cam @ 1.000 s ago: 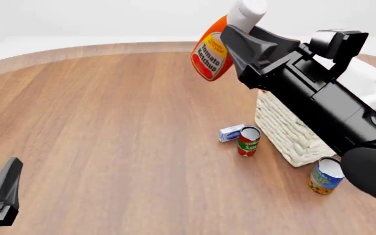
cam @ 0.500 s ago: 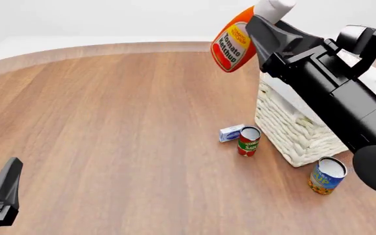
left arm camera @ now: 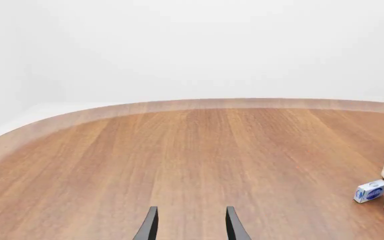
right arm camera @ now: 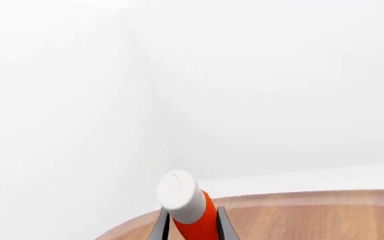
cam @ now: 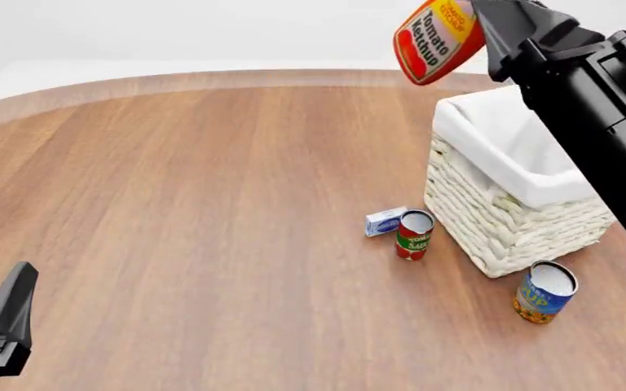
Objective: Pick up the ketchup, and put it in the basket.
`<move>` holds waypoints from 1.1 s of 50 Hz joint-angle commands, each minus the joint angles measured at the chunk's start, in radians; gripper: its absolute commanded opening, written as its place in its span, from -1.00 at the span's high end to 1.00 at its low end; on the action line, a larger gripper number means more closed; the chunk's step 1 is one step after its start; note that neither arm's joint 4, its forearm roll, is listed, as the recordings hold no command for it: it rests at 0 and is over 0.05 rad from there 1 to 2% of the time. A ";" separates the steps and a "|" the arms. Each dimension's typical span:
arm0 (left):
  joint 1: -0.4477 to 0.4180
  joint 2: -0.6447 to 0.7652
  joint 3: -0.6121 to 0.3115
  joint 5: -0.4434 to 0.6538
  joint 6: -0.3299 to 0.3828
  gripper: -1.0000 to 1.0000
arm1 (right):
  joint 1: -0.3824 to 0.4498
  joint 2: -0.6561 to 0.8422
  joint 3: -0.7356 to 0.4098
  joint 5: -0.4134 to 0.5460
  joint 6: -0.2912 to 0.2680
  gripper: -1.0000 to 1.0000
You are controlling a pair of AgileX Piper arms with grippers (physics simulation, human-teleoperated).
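We log the right gripper (right arm camera: 190,227) clamping the ketchup (cam: 435,41), tilted, above the basket (cam: 509,236). Left gripper (left arm camera: 190,227): fingers parted, empty.

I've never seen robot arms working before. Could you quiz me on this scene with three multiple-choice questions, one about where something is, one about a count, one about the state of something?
1. Where is the ketchup?
A. Lying on the table
B. Held in the air near the basket's far corner
C. Inside the basket

2. How many cans stand on the table?
A. Two
B. Four
C. None

3. What is the left gripper doing?
A. Gripping a can
B. Gripping the small box
C. Open, holding nothing

Answers:
1 B: the right gripper holds the bottle aloft, tilted, near the far corner of the basket.
2 A: a red-and-green can and a blue-and-yellow can.
3 C: the left wrist view shows only bare table between its spread fingers.
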 commanded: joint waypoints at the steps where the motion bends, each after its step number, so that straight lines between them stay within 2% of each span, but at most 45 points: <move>1: 0.000 0.000 0.000 0.000 0.000 -1.00 | -0.038 -0.021 -0.013 -0.006 0.057 1.00; 13: 0.000 0.000 0.000 0.000 0.000 -1.00 | -0.129 -0.019 0.000 -0.038 0.090 1.00; 31: 0.000 0.000 0.000 0.000 0.000 -1.00 | -0.253 -0.020 0.002 -0.014 0.136 1.00; 40: 0.000 0.000 0.000 0.000 0.000 -1.00 | -0.310 -0.001 -0.009 0.011 0.101 1.00; 55: 0.000 0.000 0.000 0.000 0.000 -1.00 | -0.334 -0.011 -0.037 0.089 0.117 1.00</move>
